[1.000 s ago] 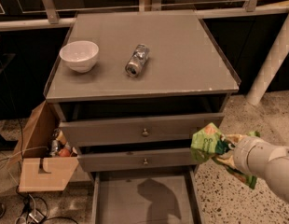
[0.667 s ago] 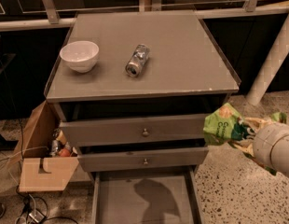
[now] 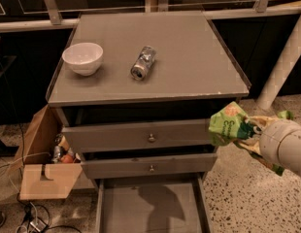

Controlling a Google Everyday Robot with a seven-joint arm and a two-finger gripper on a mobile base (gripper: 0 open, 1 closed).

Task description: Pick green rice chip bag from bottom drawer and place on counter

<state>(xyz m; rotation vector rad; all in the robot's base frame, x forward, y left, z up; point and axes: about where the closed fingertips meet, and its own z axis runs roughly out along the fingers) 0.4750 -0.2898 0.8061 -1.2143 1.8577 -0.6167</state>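
My gripper is at the right of the cabinet, level with the top drawer, just below the counter's right front corner. It is shut on the green rice chip bag, a crinkly light-green pouch held in the air. The white arm comes in from the lower right and hides part of the bag. The bottom drawer is pulled out at the bottom centre, its grey floor bare with a shadow on it. The counter is the flat grey cabinet top.
A white bowl stands on the counter's left. A silver can lies on its side near the middle. Two knobbed drawers sit slightly open above the bottom one. A cardboard box with items stands left of the cabinet. A white post rises at the right.
My gripper has carried the bag up and to the right, from beside the middle drawer to beside the top drawer, near the counter's right front corner.
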